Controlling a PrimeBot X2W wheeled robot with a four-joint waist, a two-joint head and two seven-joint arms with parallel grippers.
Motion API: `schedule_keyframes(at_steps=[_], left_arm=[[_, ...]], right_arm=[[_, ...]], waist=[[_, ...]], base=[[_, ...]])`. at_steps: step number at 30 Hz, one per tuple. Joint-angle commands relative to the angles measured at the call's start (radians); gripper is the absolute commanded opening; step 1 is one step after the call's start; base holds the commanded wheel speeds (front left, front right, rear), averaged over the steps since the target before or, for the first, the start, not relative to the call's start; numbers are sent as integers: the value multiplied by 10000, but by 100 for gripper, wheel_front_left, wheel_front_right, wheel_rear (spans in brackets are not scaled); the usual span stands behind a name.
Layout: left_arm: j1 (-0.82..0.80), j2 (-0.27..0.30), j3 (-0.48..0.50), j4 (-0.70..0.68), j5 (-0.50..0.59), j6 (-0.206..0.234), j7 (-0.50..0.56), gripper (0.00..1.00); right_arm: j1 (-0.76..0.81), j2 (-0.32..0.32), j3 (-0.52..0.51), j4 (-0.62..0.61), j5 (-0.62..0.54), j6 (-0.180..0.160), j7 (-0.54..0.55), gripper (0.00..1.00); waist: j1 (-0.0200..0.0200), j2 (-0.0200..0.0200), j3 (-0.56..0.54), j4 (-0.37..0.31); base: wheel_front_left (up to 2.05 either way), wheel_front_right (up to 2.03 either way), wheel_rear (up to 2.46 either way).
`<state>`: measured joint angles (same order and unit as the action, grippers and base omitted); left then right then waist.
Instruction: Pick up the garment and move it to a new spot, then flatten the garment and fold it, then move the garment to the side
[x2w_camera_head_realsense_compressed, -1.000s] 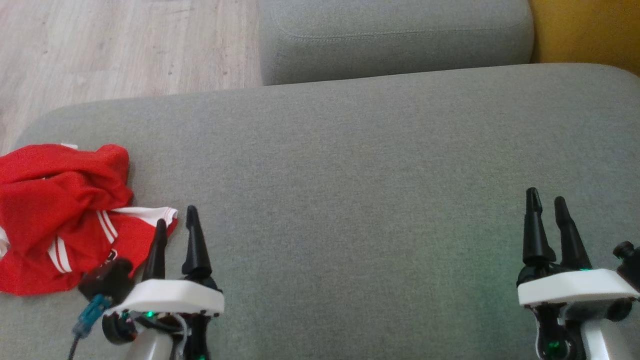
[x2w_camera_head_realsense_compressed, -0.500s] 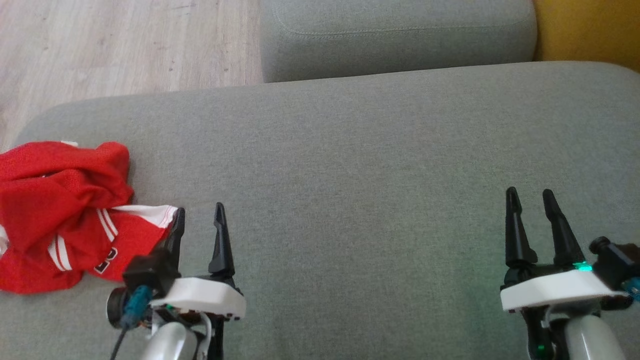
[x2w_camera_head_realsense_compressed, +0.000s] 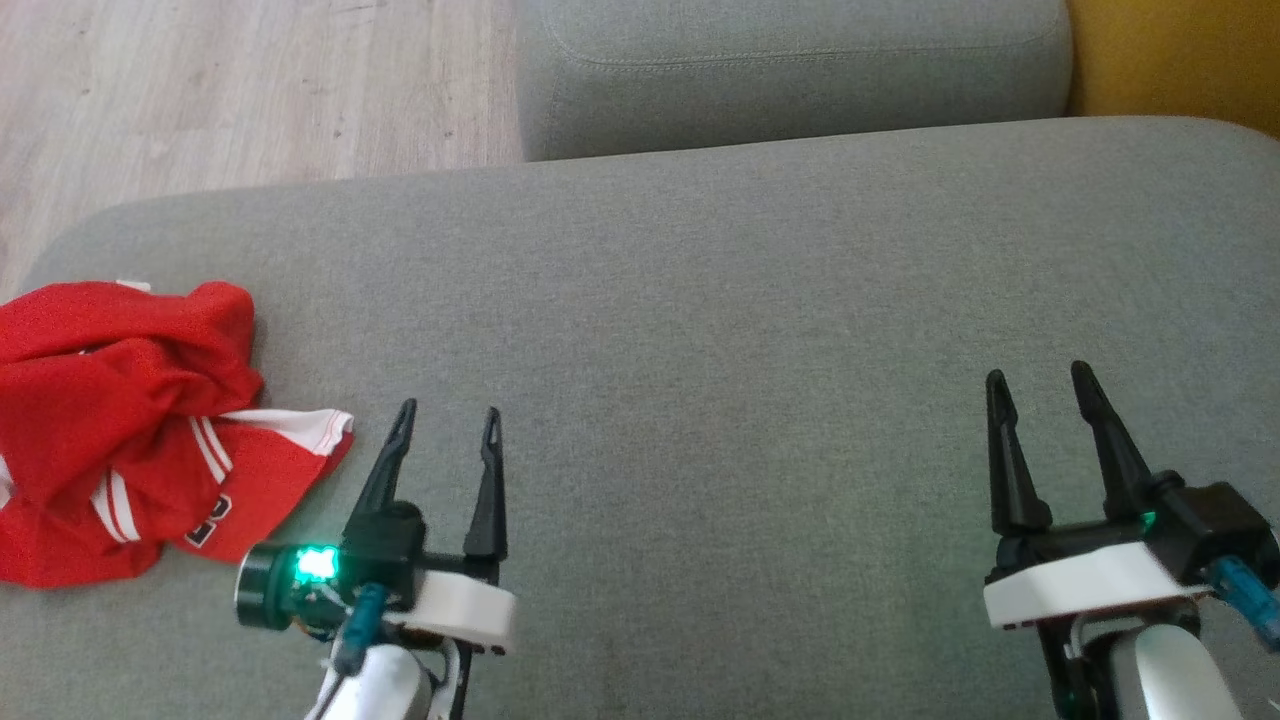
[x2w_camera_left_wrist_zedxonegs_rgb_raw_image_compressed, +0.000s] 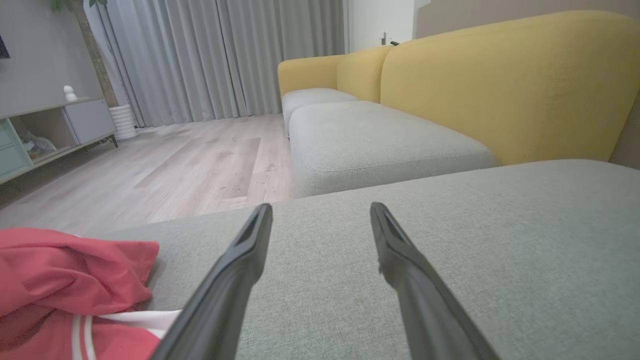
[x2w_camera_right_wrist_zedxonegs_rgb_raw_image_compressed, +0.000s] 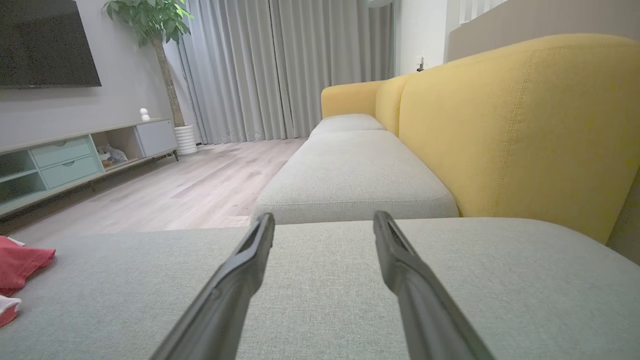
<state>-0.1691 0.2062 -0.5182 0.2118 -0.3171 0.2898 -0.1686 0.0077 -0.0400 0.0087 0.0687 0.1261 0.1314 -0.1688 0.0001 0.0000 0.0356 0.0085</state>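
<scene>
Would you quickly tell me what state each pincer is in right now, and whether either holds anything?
Left pincer: open, holding nothing, just clear of the red garment.
Right pincer: open, holding nothing, above the grey cushion.

A red garment (x2w_camera_head_realsense_compressed: 120, 440) is seen crumpled into a loose heap, not flattened, at about nine o'clock on the grey cushion (x2w_camera_head_realsense_compressed: 700, 300), close to its rounded edge. Deep folds are bunched toward twelve o'clock of the heap. A flatter flap, edged with a white band, is spread toward four o'clock. Paired white stripes are shown near the middle, and a dark printed mark, partly hidden, at five o'clock.
</scene>
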Motion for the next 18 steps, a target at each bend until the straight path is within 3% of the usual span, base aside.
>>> schedule_keyframes(at_steps=[1,10,18], left_arm=[[-658,263,-8,-217,490,181,-182,100],[-924,406,-659,-237,1190,768,-449,100],[-467,73,78,-725,584,465,-656,100]], right_arm=[[-428,-85,246,-475,-521,-6,-187,100],[-454,-91,231,-669,-1733,-6,-452,100],[-324,-96,-85,-515,-1114,-7,-657,100]], waist=[[-1,0,4,8],[-1,0,78,72],[-1,0,90,164]], base=[[0,0,0],[0,0,0],[0,0,0]])
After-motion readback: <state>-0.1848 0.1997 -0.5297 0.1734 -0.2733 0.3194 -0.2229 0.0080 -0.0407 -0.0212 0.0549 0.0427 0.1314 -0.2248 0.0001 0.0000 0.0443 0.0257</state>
